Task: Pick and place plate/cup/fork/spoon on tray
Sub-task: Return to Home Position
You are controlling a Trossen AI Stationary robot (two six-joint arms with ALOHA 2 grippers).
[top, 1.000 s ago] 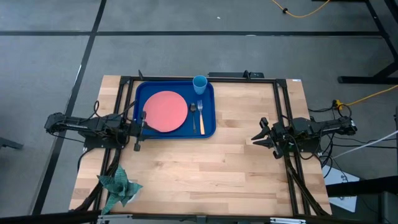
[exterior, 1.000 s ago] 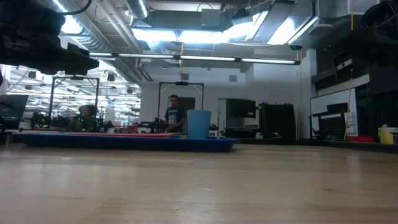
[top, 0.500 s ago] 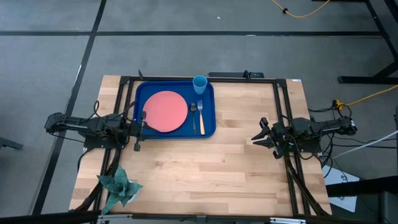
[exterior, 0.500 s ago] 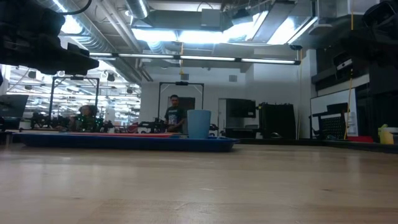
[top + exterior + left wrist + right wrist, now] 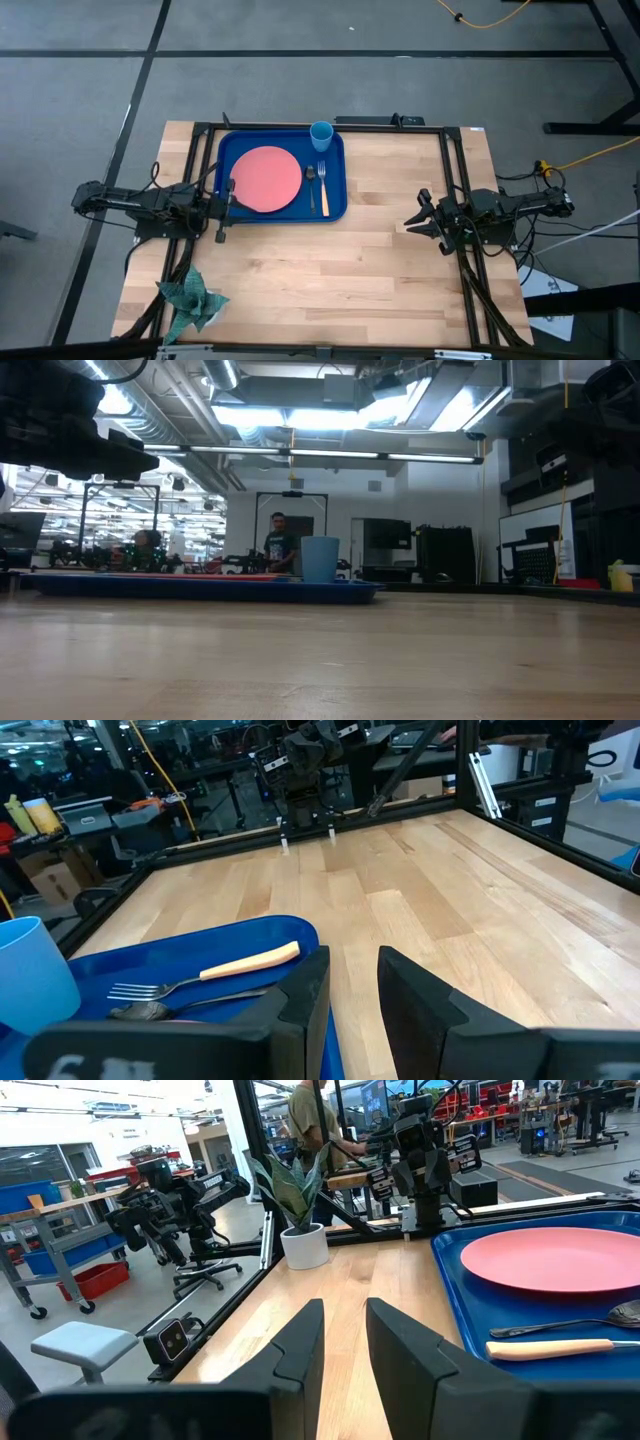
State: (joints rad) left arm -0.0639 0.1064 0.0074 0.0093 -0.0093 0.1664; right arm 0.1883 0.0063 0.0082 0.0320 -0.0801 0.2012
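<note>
**Tabletop** (image 5: 380, 260): light wood planks, dark frame rails along both sides and across the far edge.

**Tray** (image 5: 228, 150): dark blue, rect., rounded corners. Lies flat on the far left-of-centre part of the tabletop. All four tableware items are inside it.

**Plate** (image 5: 267, 179): salmon pink, flat. In the tray's left and middle part, nearer the left arm.

**Spoon** (image 5: 311, 180): dark. Just right of the plate, lengthwise along the tray's short side, bowl toward the far edge.

**Fork** (image 5: 323, 192): silver tines, tan handle. Just right of the spoon and parallel to it, tines toward the far edge. Cannot tell if the two touch.

**Cup** (image 5: 321, 136): light blue, upright. In the tray's far right corner, beyond the fork and spoon tips. Low view shows it standing above the tray rim (image 5: 200, 588).

**Left claw** (image 5: 228, 208): at the tabletop's left side, just beside the tray's left edge, arm stretched back off the table edge. Wrist view shows the fingers parted by a narrow gap, nothing between them, above the tray's near corner.

**Right claw** (image 5: 418, 215): over the right part of the tabletop, well apart from the tray, pointing toward centre. Wrist view shows the fingers a little apart, holding nothing.

**Misc.:**
- Green potted plant (image 5: 190, 300) at the near left corner of the tabletop.
- The same plant (image 5: 300, 1230) is seen in the right wrist view.
- Person (image 5: 279, 545) standing in the room far behind.
</note>
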